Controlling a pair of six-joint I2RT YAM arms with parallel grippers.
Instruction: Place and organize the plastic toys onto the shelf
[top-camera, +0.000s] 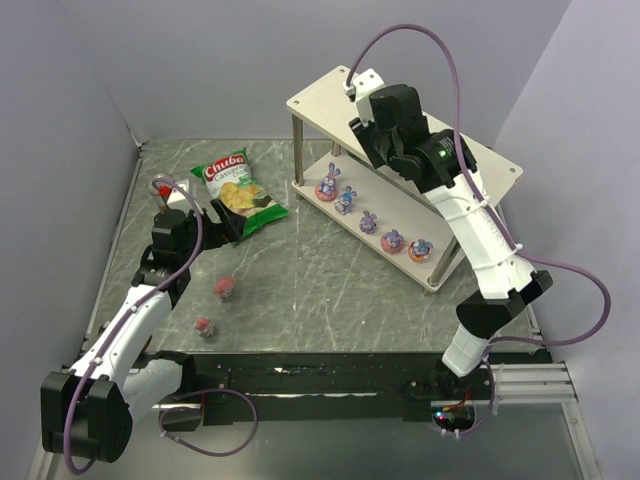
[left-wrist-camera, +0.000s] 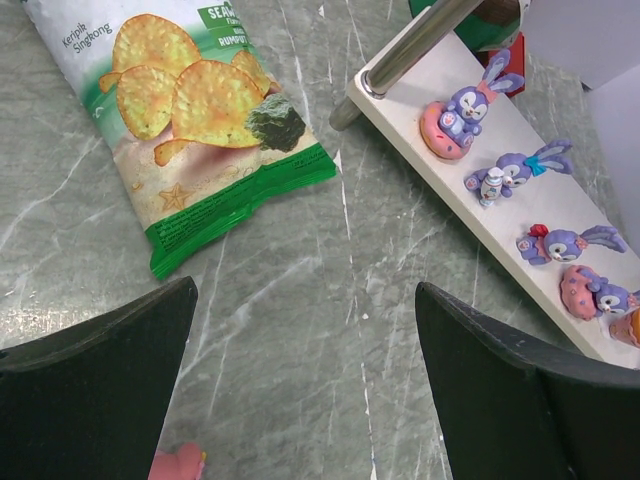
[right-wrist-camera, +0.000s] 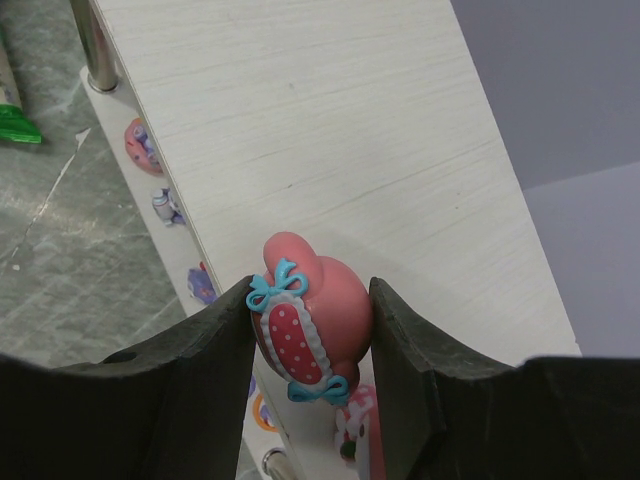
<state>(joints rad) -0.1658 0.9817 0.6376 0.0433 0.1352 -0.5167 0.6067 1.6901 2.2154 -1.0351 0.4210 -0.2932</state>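
While purple plastic bunnies (top-camera: 370, 222) fill the lower tier (left-wrist-camera: 410, 110), the right hand (right-wrist-camera: 310, 300) pinches a rounded pink toy (right-wrist-camera: 312, 335) over the top of the pale wooden shelf (right-wrist-camera: 330, 130).

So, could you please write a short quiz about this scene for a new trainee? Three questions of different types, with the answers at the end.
1. True or false: the left end effector is shut.
2. How many purple bunny toys stand on the lower board of the shelf? A) three B) five C) eight
3. Fill the gap: the toy gripped by the right end effector over the top board is mostly ____ in colour.

Key
1. False. Its fingers are wide apart and hold nothing.
2. B
3. pink
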